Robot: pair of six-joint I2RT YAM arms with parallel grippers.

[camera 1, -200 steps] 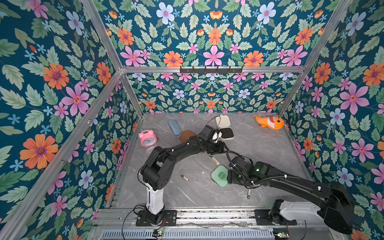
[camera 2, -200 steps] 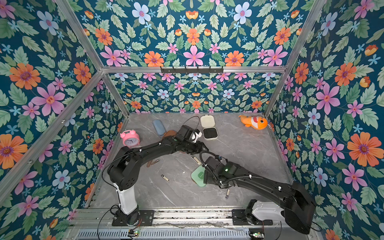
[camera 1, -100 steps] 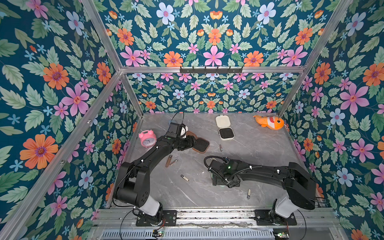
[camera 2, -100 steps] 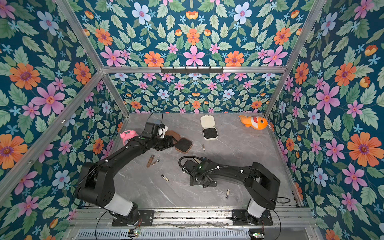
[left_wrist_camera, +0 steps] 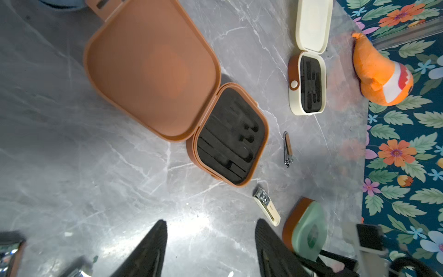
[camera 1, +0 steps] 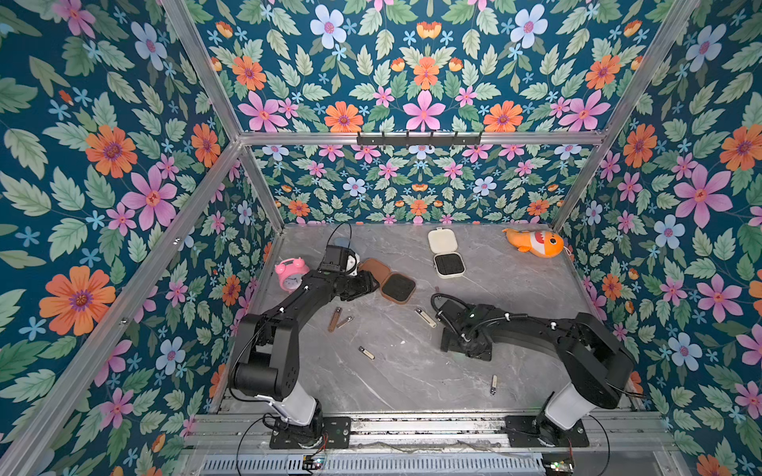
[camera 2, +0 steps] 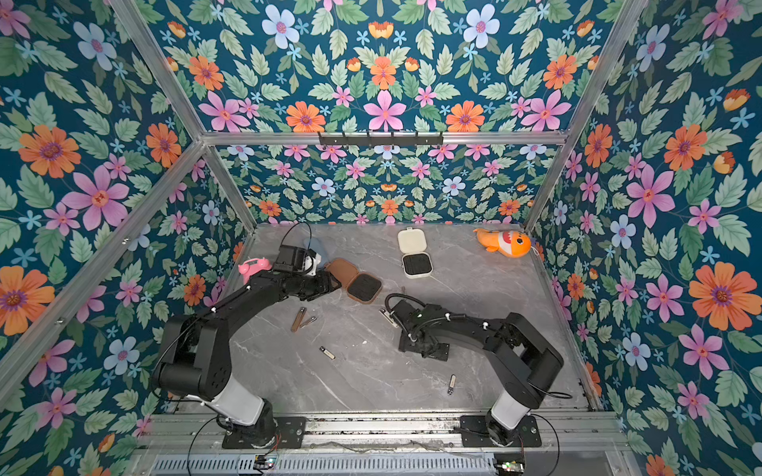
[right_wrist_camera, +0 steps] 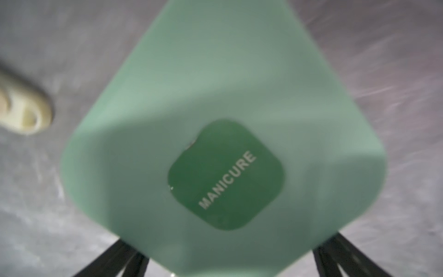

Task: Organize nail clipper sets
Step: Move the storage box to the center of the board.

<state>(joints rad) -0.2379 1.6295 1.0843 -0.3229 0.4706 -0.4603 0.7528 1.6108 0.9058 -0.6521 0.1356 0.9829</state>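
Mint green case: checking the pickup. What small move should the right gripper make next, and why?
Probably close the right gripper on the mint green case: its fingers stand wide either side of the closed case, apparently not yet pinching it.

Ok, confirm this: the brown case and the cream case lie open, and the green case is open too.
Wrong on one point. The brown case and cream case lie open, but the green case is shut: the right wrist view shows it closed.

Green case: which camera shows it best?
Right wrist view: the green case fills the frame, lid label readable. Left wrist view shows it small, at an angle. Both top views: the right arm hides it.
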